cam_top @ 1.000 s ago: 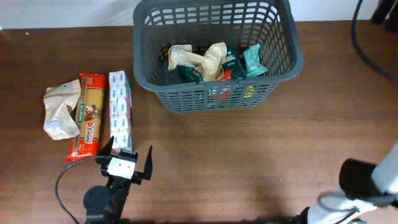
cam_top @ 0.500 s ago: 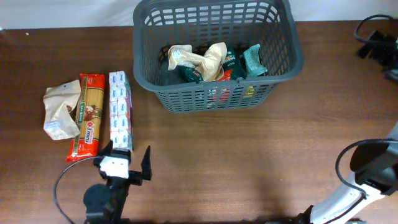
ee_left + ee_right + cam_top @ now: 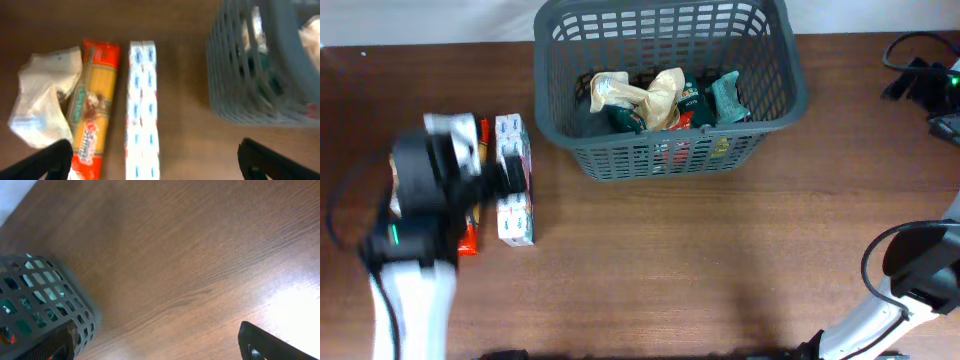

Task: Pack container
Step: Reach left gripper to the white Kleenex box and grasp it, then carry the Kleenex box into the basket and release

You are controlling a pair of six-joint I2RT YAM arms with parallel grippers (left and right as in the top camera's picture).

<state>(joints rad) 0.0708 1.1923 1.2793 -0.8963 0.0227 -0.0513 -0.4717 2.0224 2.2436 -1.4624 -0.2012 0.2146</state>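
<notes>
container count: 1, dark grey lattice basket (image 3: pixel 775 110), far centre of the desk (image 3: pixel 720 260)
container contents: a heap of packets. Two cream crumpled bags (image 3: pixel 665 92), a dark green pack (image 3: pixel 692 100), a teal pack (image 3: pixel 726 95) and a red bit low in the pile. No exact count, they overlap.
loose packets on desk: 3, left of the basket, lying side by side
loose packet list: crumpled white bag (image 3: pixel 42 105), spaghetti pack (image 3: pixel 95 105) touching it, long white-and-blue pack (image 3: pixel 142 110) just beside the spaghetti
arms: 2
left tool (image 3: pixel 155 155): fingers spread wide at the two bottom corners of the wrist view, gripping nothing, over the three loose packets
right tool (image 3: pixel 917 80): far right of the desk, well apart from the packets. Only one finger (image 3: pixel 272 342) shows clearly, but the tool is wide open.
overhead only: basket contents from above; the blurred left arm (image 3: pixel 420 220) hides the white bag and most of the spaghetti
left wrist only: all three loose packets unobstructed, basket wall at right
right wrist only: bare desk plus one basket corner (image 3: pixel 45 305)
</notes>
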